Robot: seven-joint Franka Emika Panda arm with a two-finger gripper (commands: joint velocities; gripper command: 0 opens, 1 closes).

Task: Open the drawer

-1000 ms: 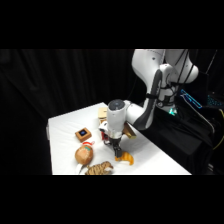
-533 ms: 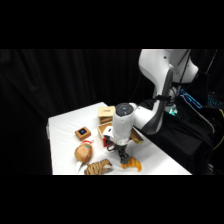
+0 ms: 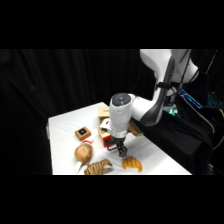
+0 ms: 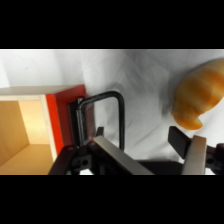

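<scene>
drawer: the drawer [image 4: 35, 127] sits mid-table; wrist view shows its red front [image 4: 62, 120] facing the gripper and the tan box body running away behind it.
handle: the dark wire handle [image 4: 102, 117] stands out from the red front as a U-loop; its long axis runs along the front face.
gripper: the gripper [image 3: 120, 149] is down at the drawer front, low over the table [image 3: 65, 125]; its fingers are spread apart, holding nothing.
key relation: one finger [image 4: 112, 155] lies under or at the loop's near end, the other finger [image 4: 192, 152] well outside, on the croissant [image 4: 200, 97] side. Can't tell if the finger touches the wire.
arm pose: reaches from upper right, wrist roughly vertical, gripper pointing down.
judgement: handle looks bracketed; drawer already stands open; next needs a lift away from the handle.
risk: croissant lies near the gripper.
</scene>
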